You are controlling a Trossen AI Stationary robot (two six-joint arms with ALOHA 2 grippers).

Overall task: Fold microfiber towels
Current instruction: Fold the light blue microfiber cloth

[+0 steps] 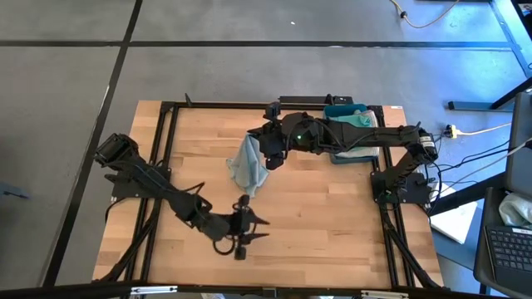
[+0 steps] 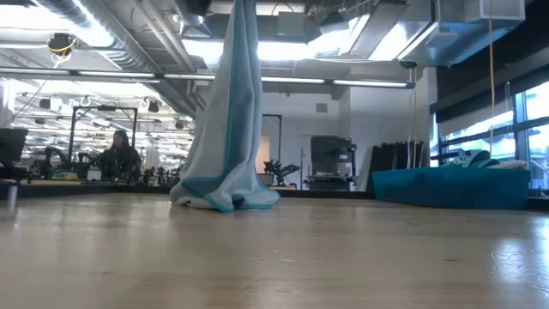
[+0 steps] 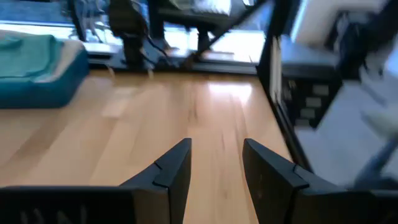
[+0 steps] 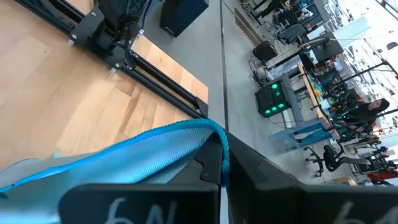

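The right claw [image 1: 268, 158] is pinched tight on an edge of a pale blue towel [image 1: 248, 170], which hangs from it over the middle of the worktop [image 1: 332, 224] with its lower end bunched on the wood. The left claw [image 1: 247, 232], part open and empty, is moving near the front. No fold looks made; more towels [image 1: 356, 119] lie in the blue tray [image 1: 353, 156] at far right.

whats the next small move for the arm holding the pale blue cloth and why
Probably the right gripper should carry the pale blue microfiber towel toward open tabletop and lower it: it hangs bunched, only its bottom edge touching the wooden table. The open left gripper is moving nearby.
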